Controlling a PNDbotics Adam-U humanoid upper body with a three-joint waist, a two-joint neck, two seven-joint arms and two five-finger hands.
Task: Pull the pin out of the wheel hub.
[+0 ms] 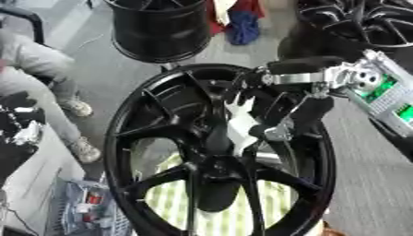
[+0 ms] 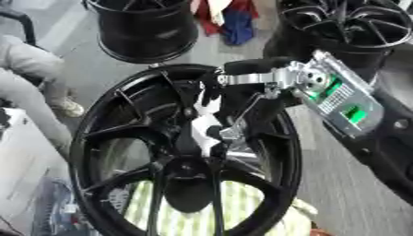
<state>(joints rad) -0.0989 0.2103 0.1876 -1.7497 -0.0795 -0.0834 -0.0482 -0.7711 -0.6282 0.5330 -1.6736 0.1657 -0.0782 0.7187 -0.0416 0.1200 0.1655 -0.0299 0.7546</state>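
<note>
A large black wheel hub (image 1: pixel 129 138) with thin spokes fills the middle of both views, its centre boss (image 1: pixel 216 167) low in the picture. My right hand (image 2: pixel 242 80), black with silver joints, comes in from the right over the upper rim and reaches down among the spokes above the boss. A small silver part (image 1: pixel 278 133) shows at the hand's lower end, beside a white patch (image 1: pixel 240 120); I cannot make out whether it is the pin. My left hand shows at the left edge of the left view.
Two more black wheels stand behind, one at the top centre (image 1: pixel 161 27) and one at the top right (image 2: pixel 347 23). A person's grey-trousered legs (image 1: pixel 36 73) are at the left. A green-and-white striped cloth (image 1: pixel 226 207) lies under the hub.
</note>
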